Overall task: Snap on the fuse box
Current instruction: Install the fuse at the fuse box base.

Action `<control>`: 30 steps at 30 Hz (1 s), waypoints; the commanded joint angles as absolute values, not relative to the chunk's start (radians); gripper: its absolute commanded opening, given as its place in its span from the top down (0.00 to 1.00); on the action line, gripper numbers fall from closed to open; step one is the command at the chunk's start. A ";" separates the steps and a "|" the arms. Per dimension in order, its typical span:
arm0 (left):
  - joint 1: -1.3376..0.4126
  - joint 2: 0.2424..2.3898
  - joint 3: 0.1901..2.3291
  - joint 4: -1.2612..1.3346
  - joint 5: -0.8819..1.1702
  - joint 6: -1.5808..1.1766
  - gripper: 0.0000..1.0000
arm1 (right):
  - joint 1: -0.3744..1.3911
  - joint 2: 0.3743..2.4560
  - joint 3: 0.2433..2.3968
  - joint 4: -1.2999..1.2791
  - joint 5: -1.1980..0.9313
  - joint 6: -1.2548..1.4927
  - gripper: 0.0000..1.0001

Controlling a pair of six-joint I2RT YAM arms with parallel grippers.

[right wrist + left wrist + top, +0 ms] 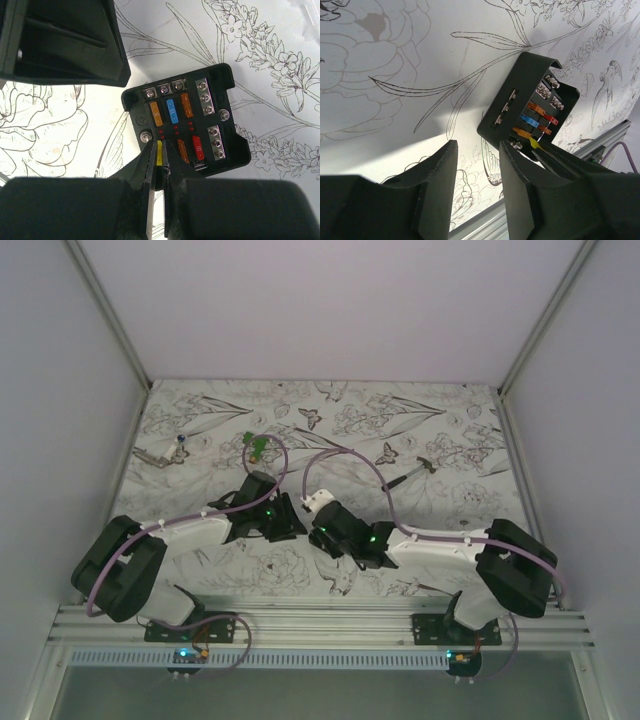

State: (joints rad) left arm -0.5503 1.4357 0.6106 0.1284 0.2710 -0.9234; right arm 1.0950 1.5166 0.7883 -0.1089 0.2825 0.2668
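The open-topped fuse box lay on the floral table between both grippers. The right gripper was clamped on a yellow fuse at the box's edge. The left gripper stood beside the box, jaws apart and empty. The orange fuse read 5, the blue fuse 15 and the red fuse 10.

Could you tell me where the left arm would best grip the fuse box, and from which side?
The fuse box lies flat, open side up, its insides exposed, so probably grip across its two outer walls, coming down from above. Approach at the end away from the right fingers, which pinch a yellow fuse at one edge.
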 commanded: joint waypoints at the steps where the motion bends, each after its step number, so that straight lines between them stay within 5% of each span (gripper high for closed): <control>1: -0.558 1.445 0.630 0.126 0.296 -0.917 0.58 | 1.087 1.486 0.751 -0.038 0.293 0.243 0.88; 17: -0.645 1.466 0.650 0.125 0.275 -0.944 0.57 | 1.065 1.484 0.729 0.016 0.251 0.248 0.87; 30: -0.647 1.539 0.680 0.121 0.213 -0.943 0.76 | 1.053 1.453 0.679 0.045 0.231 0.243 0.86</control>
